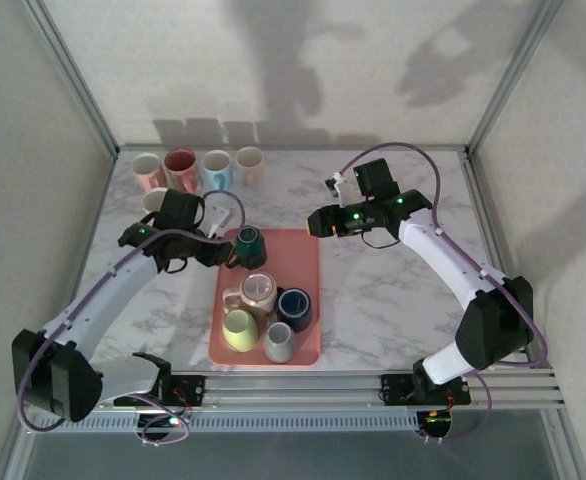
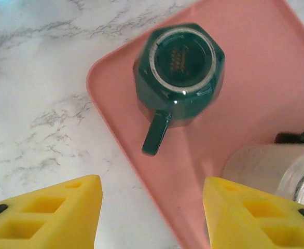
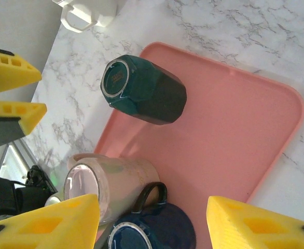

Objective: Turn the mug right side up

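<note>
From above, the green mug (image 1: 250,246) stands base-up in the far left corner of the tray (image 1: 298,262). The left gripper (image 1: 220,250) is just beside it and the right gripper (image 1: 315,222) near the far right corner. In the left wrist view, the jaws stand parted and empty, and the mug's handle (image 2: 155,132) points back at them. In the right wrist view, that gripper is likewise open, holding nothing. A sound grasp likely closes across the body, clear of the handle, leaving room to roll it over.

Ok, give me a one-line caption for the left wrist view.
Open left gripper over upside-down green mug, handle toward camera, at the pink tray corner.
</note>
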`<state>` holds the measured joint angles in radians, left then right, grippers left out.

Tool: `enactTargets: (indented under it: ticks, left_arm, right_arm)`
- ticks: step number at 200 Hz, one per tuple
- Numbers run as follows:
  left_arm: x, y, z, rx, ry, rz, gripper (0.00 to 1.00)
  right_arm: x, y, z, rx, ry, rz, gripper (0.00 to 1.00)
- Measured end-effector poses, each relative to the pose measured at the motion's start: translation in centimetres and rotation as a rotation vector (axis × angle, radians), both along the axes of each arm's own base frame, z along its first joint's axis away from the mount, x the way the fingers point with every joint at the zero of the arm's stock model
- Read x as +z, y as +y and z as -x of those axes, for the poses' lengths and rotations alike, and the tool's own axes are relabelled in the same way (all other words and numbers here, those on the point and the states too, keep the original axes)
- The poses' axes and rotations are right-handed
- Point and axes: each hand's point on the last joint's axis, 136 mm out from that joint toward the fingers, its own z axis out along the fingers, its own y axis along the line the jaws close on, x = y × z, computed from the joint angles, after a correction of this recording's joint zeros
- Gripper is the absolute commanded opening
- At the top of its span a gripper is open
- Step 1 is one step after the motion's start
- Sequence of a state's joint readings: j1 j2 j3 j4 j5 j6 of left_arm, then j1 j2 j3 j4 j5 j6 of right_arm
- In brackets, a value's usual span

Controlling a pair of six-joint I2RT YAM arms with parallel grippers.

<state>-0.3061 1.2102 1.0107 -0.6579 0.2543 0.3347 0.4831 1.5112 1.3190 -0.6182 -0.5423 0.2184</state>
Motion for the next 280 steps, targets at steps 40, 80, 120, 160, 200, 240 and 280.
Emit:
enactTargets:
  ticks: [40, 80, 120, 160, 200, 240, 280]
  left_arm:
    - [-2.1, -0.6, 0.6, -0.199, -0.079, -0.072, 0.56]
    - [-4.5, -0.9, -0.4, -0.270, -0.096, -0.094, 0.53]
    - [-5.7, -1.2, -1.7, -0.276, -0.099, -0.075, 0.52]
    - [-7.3, -1.7, -2.4, -0.285, -0.078, -0.063, 0.54]
    - [-8.2, -1.8, -2.6, -0.297, -0.065, -0.064, 0.51]
    - [-9.4, -2.0, -2.6, -0.314, -0.037, -0.067, 0.46]
    - [-10.4, -2.0, -2.6, -0.329, -0.018, -0.074, 0.40]
  right_arm:
    - [0.0, 0.0, 0.0, 0.017, -0.015, 0.001, 0.58]
    - [-0.2, 0.0, 0.1, 0.018, -0.013, 0.005, 0.58]
    - [-0.4, -0.1, 0.2, 0.019, -0.006, 0.008, 0.58]
    - [-0.4, -0.1, 0.2, 0.016, -0.006, 0.008, 0.58]
    - [-0.4, -0.2, 0.1, 0.014, -0.006, 0.008, 0.58]
    - [-0.5, -0.2, 0.1, 0.014, -0.006, 0.008, 0.58]
    - [-0.5, -0.2, 0.1, 0.014, -0.005, 0.008, 0.58]
